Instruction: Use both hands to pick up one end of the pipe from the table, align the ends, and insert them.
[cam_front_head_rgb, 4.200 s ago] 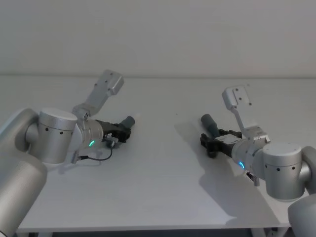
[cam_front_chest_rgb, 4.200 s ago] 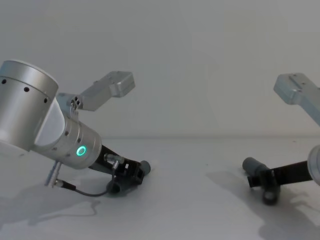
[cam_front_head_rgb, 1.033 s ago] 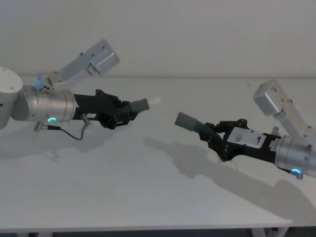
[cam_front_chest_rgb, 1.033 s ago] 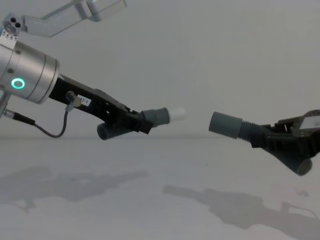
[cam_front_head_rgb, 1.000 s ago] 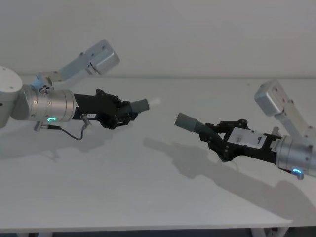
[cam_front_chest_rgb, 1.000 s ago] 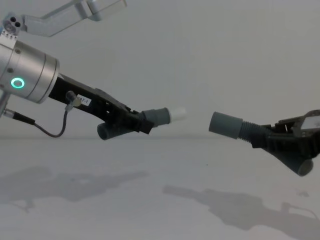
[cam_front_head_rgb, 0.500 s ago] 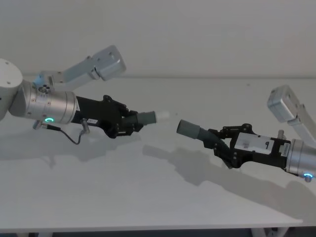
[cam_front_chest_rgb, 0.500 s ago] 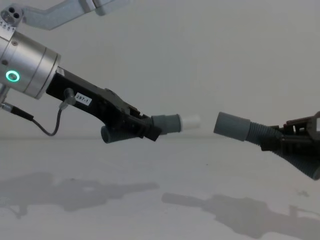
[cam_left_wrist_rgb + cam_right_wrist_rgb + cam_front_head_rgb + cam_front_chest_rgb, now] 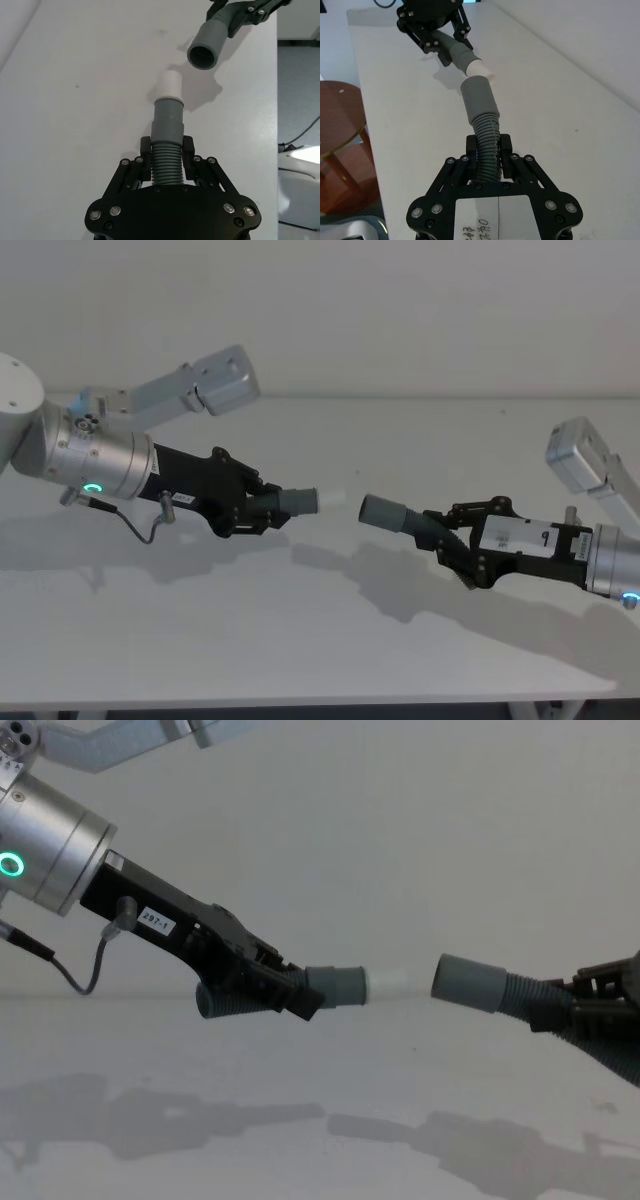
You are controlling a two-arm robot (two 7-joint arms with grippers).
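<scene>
Left gripper (image 9: 167,161) clamped a ribbed grey pipe piece (image 9: 166,131), white stub (image 9: 169,83) leading; right gripper (image 9: 488,156) pinched its mate (image 9: 481,114). Above the table (image 9: 300,640), ends nearly met. Left wrist view revealed the hollow collar (image 9: 204,50).

Both pipe pieces are up off the table (image 9: 300,640), held in the air above its middle. On the left, the left gripper (image 9: 262,511) is clamped on the ribbed part of the left pipe piece (image 9: 283,502), whose collar and white stub (image 9: 330,498) reach out to the right. On the right, the right gripper (image 9: 446,538) is closed around the ribbed part of the right pipe piece (image 9: 400,516), with its open collar (image 9: 468,982) reaching left. The two ends face each other, close but apart, with a small gap between stub and collar. From the chest, stub and collar sit at near the same height. The table lies below both arms.
</scene>
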